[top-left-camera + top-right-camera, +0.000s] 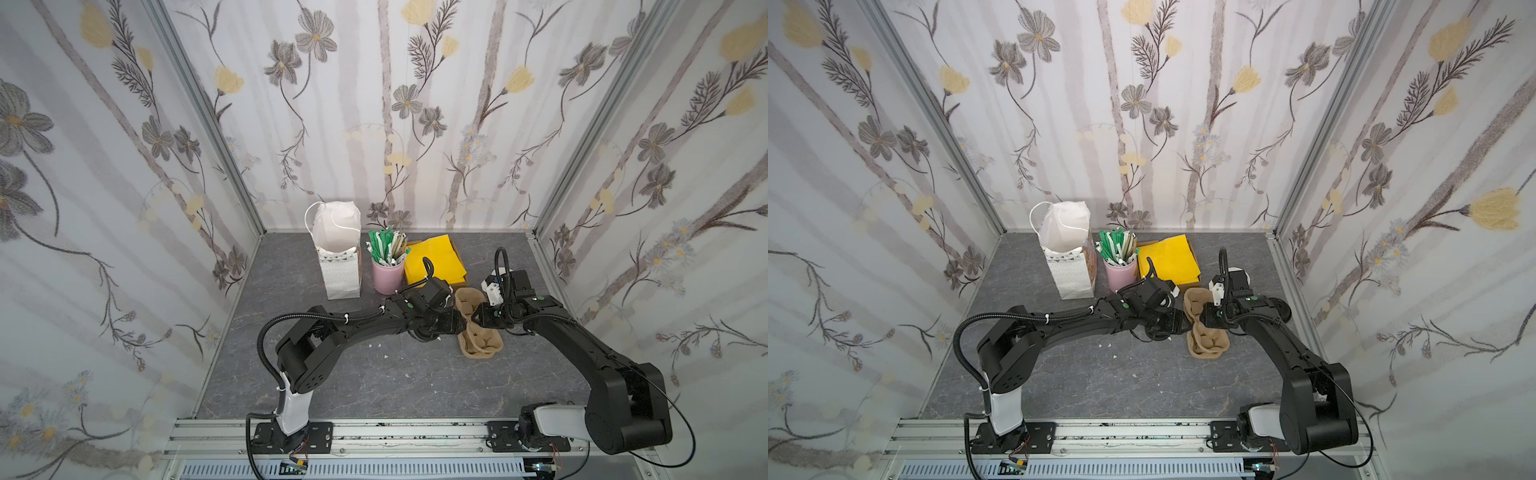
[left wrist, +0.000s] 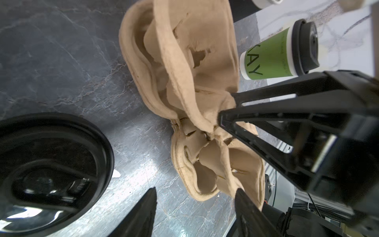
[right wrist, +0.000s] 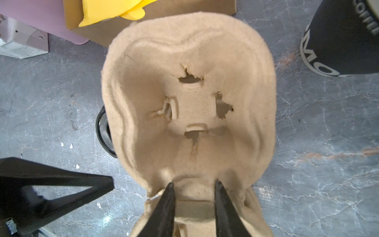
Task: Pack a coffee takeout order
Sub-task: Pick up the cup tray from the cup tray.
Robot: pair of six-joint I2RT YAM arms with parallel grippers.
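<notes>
Nearby, green cup [image 2: 266, 55] sits beyond right gripper [image 2: 225, 107] pinching pulp carrier [image 2: 184, 61].

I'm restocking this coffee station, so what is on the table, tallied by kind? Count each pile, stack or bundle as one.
Paper bag: 1
Pink holder of sticks: 1
Napkin pile: 1
Cardboard box: 1
Cup carrier: 1
Green cup: 1
Black cup stack: 1
Loose black lid: 1
Total: 8
</notes>
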